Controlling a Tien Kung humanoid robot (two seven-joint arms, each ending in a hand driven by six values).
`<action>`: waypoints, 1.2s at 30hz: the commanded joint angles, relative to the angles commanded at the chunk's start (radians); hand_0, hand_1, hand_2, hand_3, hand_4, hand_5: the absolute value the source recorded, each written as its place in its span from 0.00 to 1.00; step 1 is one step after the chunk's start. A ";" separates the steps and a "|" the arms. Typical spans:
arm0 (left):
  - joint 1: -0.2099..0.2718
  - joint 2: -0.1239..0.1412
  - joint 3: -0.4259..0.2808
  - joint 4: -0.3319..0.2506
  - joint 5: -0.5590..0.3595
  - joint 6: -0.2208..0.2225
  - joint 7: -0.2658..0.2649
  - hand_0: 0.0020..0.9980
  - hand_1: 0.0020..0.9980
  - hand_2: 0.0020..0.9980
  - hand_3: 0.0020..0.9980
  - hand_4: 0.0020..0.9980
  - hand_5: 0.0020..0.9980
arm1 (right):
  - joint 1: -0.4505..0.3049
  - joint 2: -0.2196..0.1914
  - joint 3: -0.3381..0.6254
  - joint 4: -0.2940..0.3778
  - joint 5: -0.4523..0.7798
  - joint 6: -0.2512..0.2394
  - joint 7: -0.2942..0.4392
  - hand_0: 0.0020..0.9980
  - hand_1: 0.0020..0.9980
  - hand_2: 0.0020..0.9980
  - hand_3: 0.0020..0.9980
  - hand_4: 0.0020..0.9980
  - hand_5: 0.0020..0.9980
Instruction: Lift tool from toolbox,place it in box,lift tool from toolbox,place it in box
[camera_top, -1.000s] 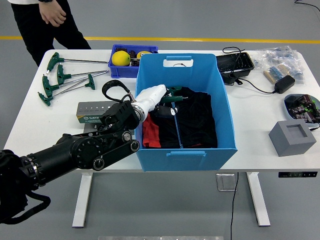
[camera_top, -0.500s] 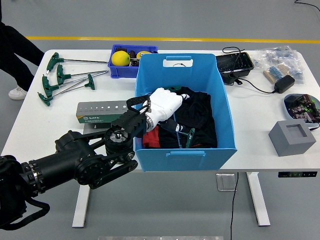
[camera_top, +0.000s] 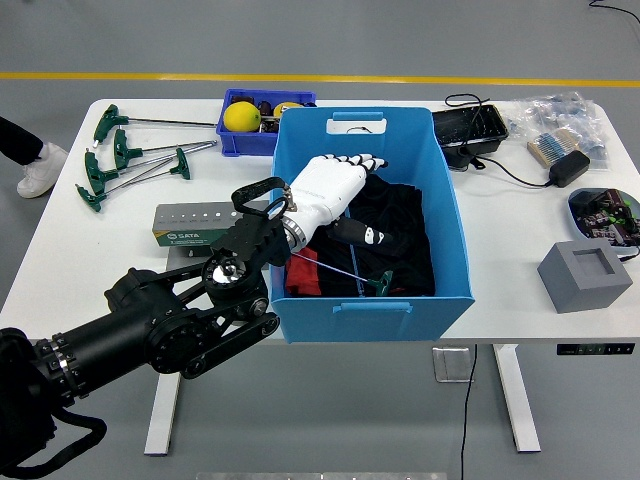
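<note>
My left hand (camera_top: 358, 196) is white, on a black arm that reaches in from the lower left. It hovers open over the big blue box (camera_top: 450, 215), fingers spread and holding nothing. A green-handled T-shaped hex key (camera_top: 352, 275) lies inside the box on black and red cloth (camera_top: 405, 245), its handle near the front wall. Several more green T-handle keys (camera_top: 130, 160) lie on the table at the far left. The grey-green tool holder (camera_top: 195, 226) sits just left of the box, partly behind my forearm.
A small blue bin (camera_top: 238, 135) with a yellow ball stands behind the box's left corner. A black tray (camera_top: 468, 126), cables, a charger (camera_top: 568, 168), bagged parts and a grey block (camera_top: 585, 276) are on the right. A person's shoe (camera_top: 38, 170) shows at the left edge.
My left hand let go of the green-handled key, which now lies in the box. The hand opened and rose toward the back. The person walked off to the left.
</note>
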 joint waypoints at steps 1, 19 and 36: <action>0.012 0.000 -0.027 -0.006 -0.025 0.016 -0.011 0.72 0.79 0.90 0.85 0.97 0.60 | -0.001 0.000 0.001 0.000 -0.001 0.000 0.000 0.68 0.66 0.73 0.57 0.78 0.69; 0.356 0.000 -0.595 -0.182 -0.751 0.134 -0.273 0.62 0.66 0.74 0.73 0.88 0.62 | -0.009 0.003 0.010 0.000 -0.009 0.001 0.001 0.68 0.66 0.73 0.57 0.78 0.69; 0.541 0.000 -0.821 -0.292 -0.858 -0.053 -0.281 0.68 0.69 0.76 0.74 0.87 0.61 | -0.017 0.010 0.026 0.000 -0.023 0.000 -0.001 0.68 0.67 0.73 0.57 0.78 0.69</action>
